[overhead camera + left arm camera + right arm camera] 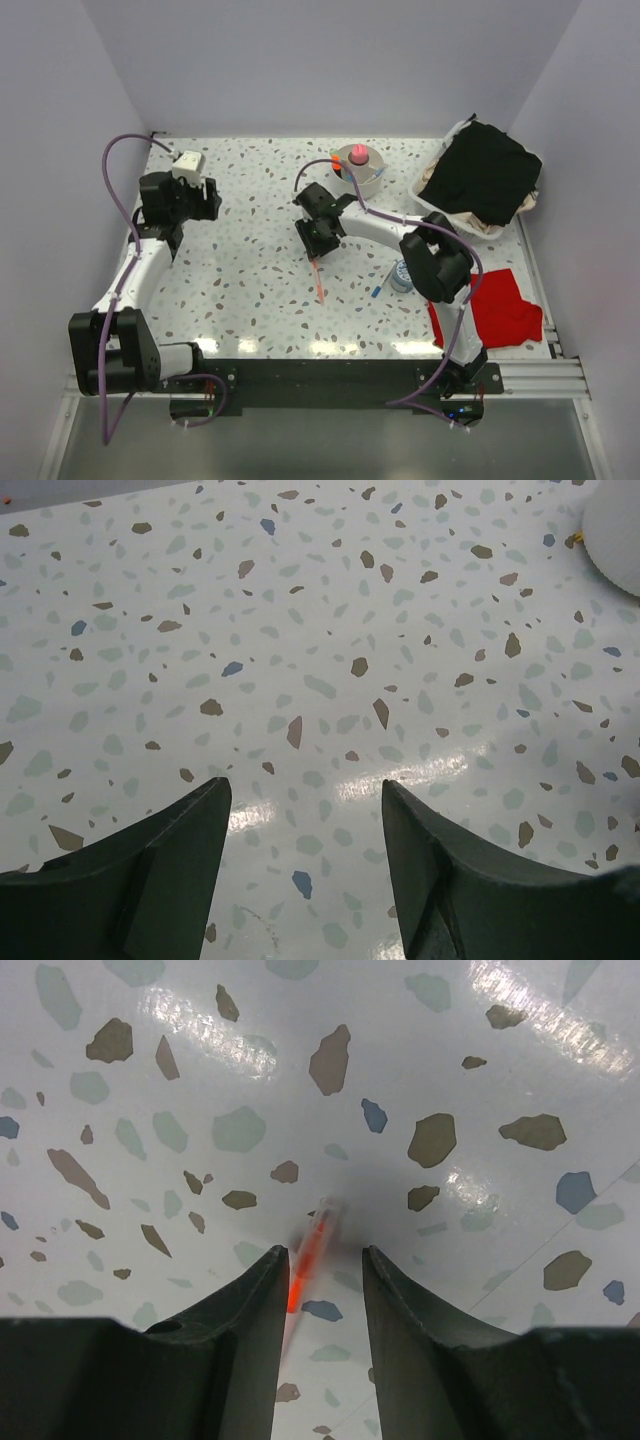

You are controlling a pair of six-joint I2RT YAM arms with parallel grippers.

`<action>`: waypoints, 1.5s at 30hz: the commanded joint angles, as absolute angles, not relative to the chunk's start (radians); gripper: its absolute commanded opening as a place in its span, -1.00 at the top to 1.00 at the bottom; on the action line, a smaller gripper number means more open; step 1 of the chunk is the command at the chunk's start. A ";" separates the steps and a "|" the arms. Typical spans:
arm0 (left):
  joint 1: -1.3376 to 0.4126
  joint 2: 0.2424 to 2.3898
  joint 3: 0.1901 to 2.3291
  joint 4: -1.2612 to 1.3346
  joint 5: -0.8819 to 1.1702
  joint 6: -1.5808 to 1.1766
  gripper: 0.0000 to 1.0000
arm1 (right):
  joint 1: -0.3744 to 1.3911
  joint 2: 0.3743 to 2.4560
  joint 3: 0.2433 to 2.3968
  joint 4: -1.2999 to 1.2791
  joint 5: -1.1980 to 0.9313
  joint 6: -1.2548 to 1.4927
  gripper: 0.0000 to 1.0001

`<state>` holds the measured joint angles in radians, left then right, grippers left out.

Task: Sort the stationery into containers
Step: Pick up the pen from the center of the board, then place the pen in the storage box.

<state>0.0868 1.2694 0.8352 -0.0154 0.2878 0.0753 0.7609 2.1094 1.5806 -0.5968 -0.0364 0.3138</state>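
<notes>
The left gripper (pixel 305 785) hangs over the bare speckled table (pixel 300 630) with its jaws wide apart and nothing between them. Ahead of it and off to its right, the curved edge of the round white bowl (pixel 615 530) just enters the left wrist view. Further right, the right gripper (pixel 325 1250) is low over the table, jaws parted wider than the thin pink pen (pixel 303 1278) lying between its fingers (pixel 240 1340). The pen runs close along one finger with a gap to the other, so it is not clamped, and from above its free end reaches out from under the gripper toward the arm bases. Beyond this gripper and to its right stands the bowl, apart from it. The pink-capped stubby stick (pixel 358 153) stands upright in it, and an orange-tipped item (pixel 335 158) shows at the rim nearest the gripper. Which compartments hold them I cannot tell. To the gripper's right, beside its own forearm, a slim blue-and-white pen (pixel 378 290) lies on the table. Farthest right are the white basket (pixel 428 192) holding a black cloth (pixel 480 170), and the red cloth (pixel 500 308).
</notes>
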 commanded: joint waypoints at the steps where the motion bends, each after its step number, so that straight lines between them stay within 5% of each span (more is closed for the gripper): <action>1: 0.097 1.269 0.838 0.052 0.308 0.094 -0.33 | 0.772 2.154 1.618 -0.600 -0.032 0.307 0.23; 5: 0.097 1.275 0.848 0.048 0.299 0.100 -0.33 | 0.788 2.186 1.617 -0.614 -0.044 0.308 0.38; 7: 0.100 1.278 0.853 0.046 0.299 0.095 -0.33 | 0.788 2.195 1.623 -0.615 -0.043 0.308 0.74; 10: 0.103 1.289 0.862 0.043 0.304 0.086 -0.33 | 0.787 2.201 1.643 -0.623 -0.032 0.298 1.00; 21: 0.101 1.316 0.870 0.153 0.411 0.124 -0.27 | 0.716 1.963 1.764 -0.565 -0.097 0.177 1.00; 33: 0.025 1.382 1.031 0.130 0.529 0.204 -0.26 | 0.531 1.591 1.389 0.180 -0.003 -0.041 1.00; 45: -0.114 1.517 1.216 0.041 0.485 0.210 -0.27 | 0.430 1.637 1.200 0.724 0.136 -0.149 1.00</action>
